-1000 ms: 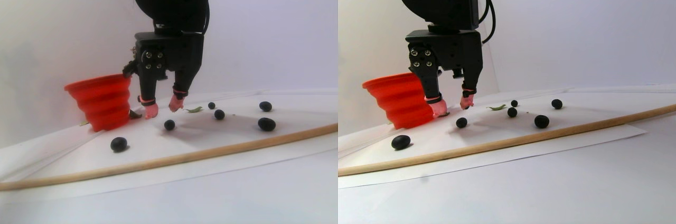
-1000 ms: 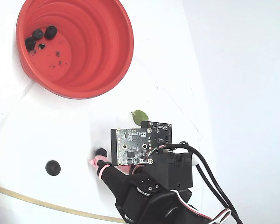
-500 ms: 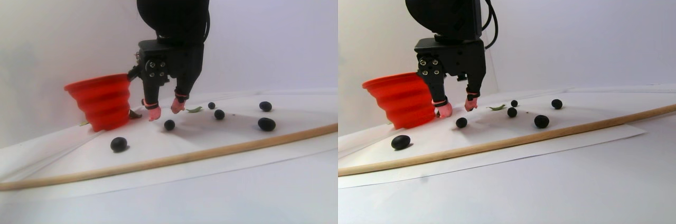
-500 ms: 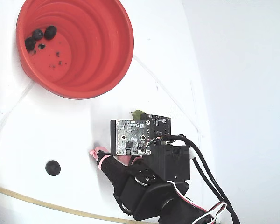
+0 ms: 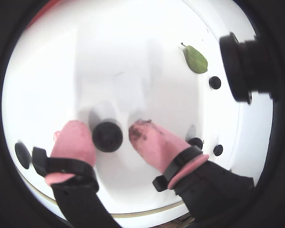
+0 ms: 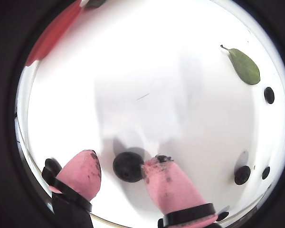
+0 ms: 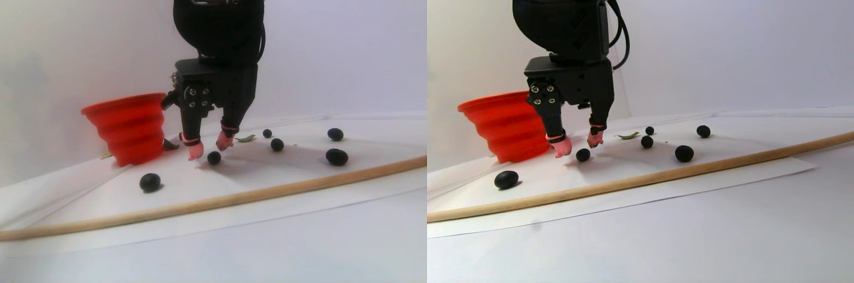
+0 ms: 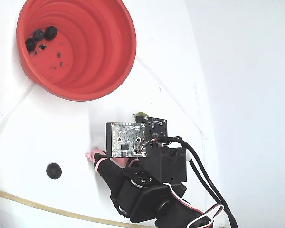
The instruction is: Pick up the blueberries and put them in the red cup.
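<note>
One of the blueberries (image 5: pixel 107 137) lies on the white sheet between my pink fingertips (image 5: pixel 73 142). My gripper (image 5: pixel 107 127) is open and straddles it. In another wrist view the same berry (image 6: pixel 128 166) touches the right-hand finger (image 6: pixel 164 178), with a gap to the left one. The stereo pair view shows the gripper (image 7: pixel 209 147) low over that berry (image 7: pixel 213 157), just right of the red cup (image 7: pixel 130 129). In the fixed view the cup (image 8: pixel 104 57) holds three berries (image 8: pixel 38 38), and the arm hides the straddled berry. Several more blueberries (image 7: pixel 277 144) lie loose on the sheet.
A small green leaf (image 5: pixel 195 59) lies beyond the gripper. A long wooden stick (image 7: pixel 267 193) runs across the sheet in front of the berries. One loose berry (image 8: pixel 53 170) sits left of the gripper in the fixed view, near the stick (image 8: pixel 38 205).
The gripper has come down until its open fingers stand on either side of the berry. In the fixed view the arm now covers that berry.
</note>
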Controlling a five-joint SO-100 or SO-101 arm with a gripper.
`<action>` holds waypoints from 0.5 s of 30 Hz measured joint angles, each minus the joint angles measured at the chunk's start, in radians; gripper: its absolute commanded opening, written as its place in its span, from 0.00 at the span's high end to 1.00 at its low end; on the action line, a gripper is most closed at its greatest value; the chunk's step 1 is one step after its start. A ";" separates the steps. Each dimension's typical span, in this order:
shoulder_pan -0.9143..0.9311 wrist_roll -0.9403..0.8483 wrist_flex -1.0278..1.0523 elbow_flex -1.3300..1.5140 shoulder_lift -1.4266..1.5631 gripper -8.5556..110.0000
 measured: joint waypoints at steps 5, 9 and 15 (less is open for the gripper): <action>0.000 -0.009 -0.023 -0.014 -0.032 0.78; 0.000 -0.009 -0.035 -0.017 -0.046 0.78; 0.006 -0.009 -0.035 -0.017 -0.061 0.78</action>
